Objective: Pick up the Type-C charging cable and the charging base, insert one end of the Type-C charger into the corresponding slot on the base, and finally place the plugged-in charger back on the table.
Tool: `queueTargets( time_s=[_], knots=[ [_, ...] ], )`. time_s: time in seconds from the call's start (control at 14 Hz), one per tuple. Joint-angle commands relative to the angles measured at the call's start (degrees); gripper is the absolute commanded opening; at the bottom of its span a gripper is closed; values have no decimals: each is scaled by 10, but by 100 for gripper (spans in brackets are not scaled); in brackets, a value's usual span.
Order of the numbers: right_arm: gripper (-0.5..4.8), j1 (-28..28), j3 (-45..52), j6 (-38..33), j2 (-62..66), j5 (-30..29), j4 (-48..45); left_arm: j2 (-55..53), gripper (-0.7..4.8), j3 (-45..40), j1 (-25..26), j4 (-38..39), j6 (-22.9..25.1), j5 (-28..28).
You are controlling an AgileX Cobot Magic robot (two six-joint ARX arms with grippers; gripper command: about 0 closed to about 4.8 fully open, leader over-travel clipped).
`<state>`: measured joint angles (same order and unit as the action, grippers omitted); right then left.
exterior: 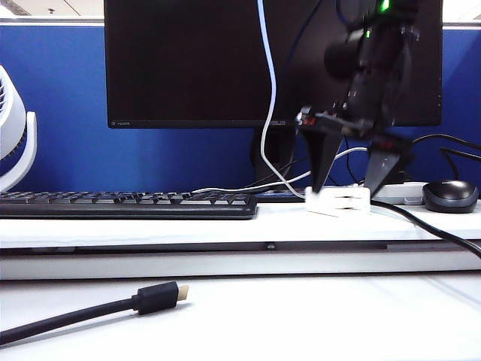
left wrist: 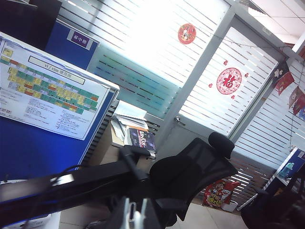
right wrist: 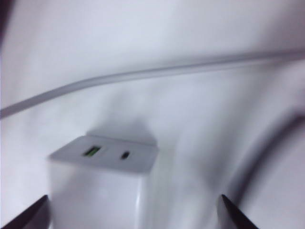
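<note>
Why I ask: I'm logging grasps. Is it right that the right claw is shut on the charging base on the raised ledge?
Not shut. The right wrist view shows the right claw open, fingertips apart on either side of the charging base. It does stand on the ledge.

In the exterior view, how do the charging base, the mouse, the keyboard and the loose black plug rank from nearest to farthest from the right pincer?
1. Charging base: on the ledge, directly between the open fingers of the right pincer.
2. Mouse: on the ledge, just to the pincer's right.
3. Keyboard: on the ledge, to the left.
4. Black plug: on the lower table surface, front left.
</note>
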<state>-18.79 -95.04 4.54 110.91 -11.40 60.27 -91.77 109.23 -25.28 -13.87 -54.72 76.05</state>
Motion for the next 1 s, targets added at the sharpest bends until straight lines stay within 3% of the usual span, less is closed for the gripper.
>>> queueTargets(
  time_s=[0.07,0.21,0.5,0.57,0.64,0.78,1.0],
  knots=[
    [479,-36,-2,6,-20,75,-1,3,-6,3,0,-3,3,2],
    [479,-62,-2,5,-3,107,8,3,-6,3,0,-3,1,3],
    [470,-62,-2,-5,25,115,28,3,-6,3,0,-3,-2,3],
    [-26,-63,-2,-5,25,108,35,3,-6,3,0,-3,-2,3],
    [5,-62,-2,-3,25,92,39,3,-6,3,0,-3,-2,3],
    [-1,-62,-3,15,-14,85,46,3,-6,3,0,-3,-3,6],
    [-1,-61,-3,52,-210,89,-32,3,-6,3,0,-3,-31,14]
  ],
)
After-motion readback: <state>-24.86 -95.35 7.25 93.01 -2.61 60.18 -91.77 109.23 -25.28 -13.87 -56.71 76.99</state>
